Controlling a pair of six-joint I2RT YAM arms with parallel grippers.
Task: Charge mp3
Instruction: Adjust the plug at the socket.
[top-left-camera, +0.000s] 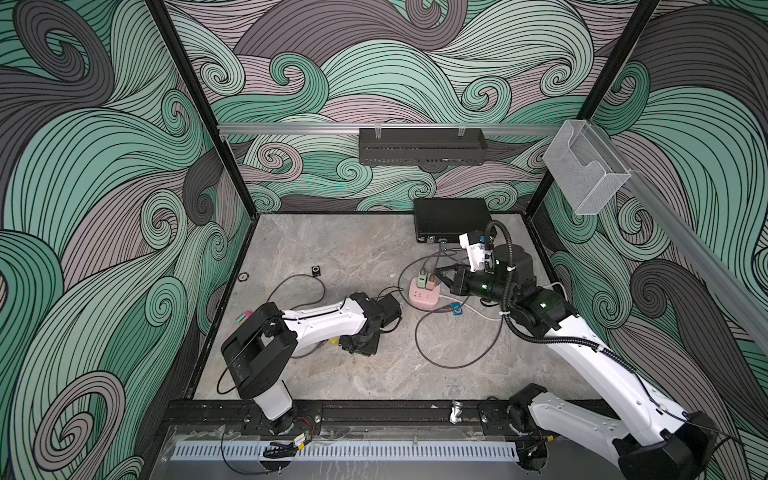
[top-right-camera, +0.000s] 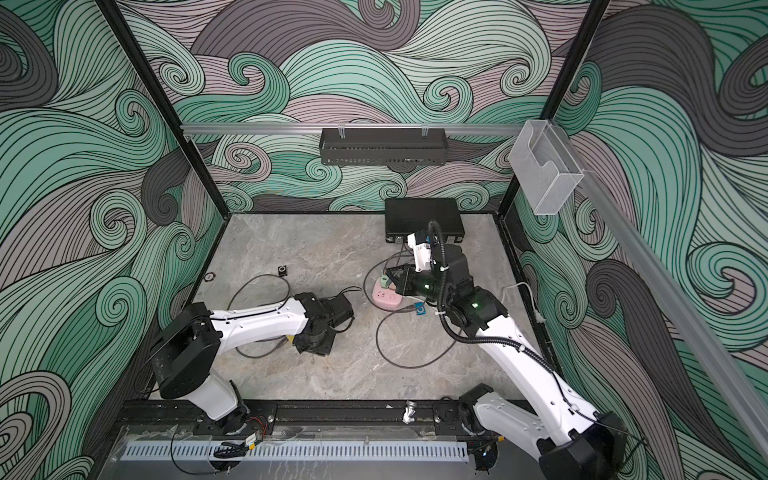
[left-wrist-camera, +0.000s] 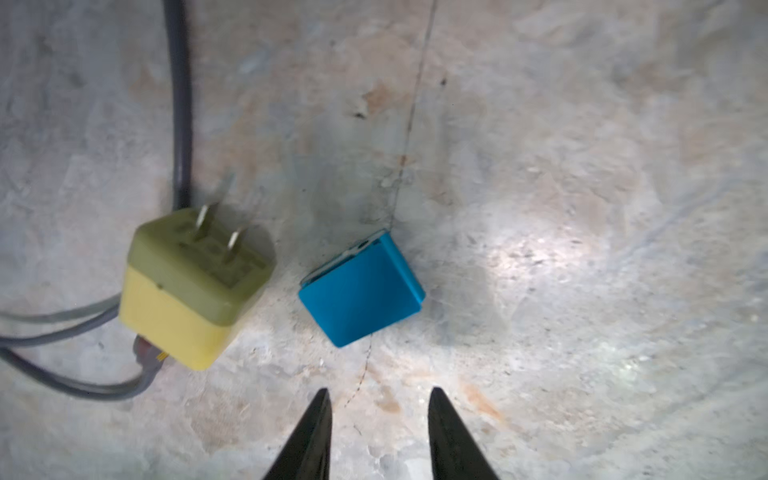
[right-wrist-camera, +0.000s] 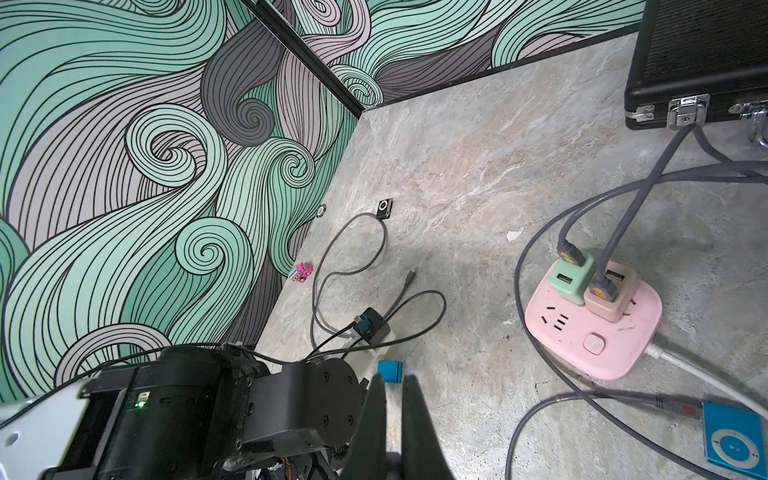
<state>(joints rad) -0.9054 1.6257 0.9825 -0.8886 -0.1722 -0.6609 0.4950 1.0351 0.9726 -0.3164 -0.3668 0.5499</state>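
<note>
A small blue mp3 (left-wrist-camera: 361, 291) lies face down on the stone table, just ahead of my left gripper (left-wrist-camera: 378, 390), which is open and empty. Beside it a yellow charger plug (left-wrist-camera: 195, 286) lies on its side with a grey cable in it. The same blue mp3 (right-wrist-camera: 390, 371) shows past my right gripper (right-wrist-camera: 392, 376), which is shut on nothing and hovers by the pink power strip (top-left-camera: 422, 297). Another blue mp3 (top-left-camera: 457, 309) with a click wheel lies next to the strip, a cable plugged in. A black mp3 (top-left-camera: 316, 271) lies apart at the left.
A green adapter (right-wrist-camera: 571, 278) and a tan adapter (right-wrist-camera: 611, 299) stand in the strip with grey cables running off. A black case (top-left-camera: 453, 218) sits at the back. A toy car (right-wrist-camera: 301, 272) and a round token (top-left-camera: 243, 276) lie by the left wall. Cable loops cross the table.
</note>
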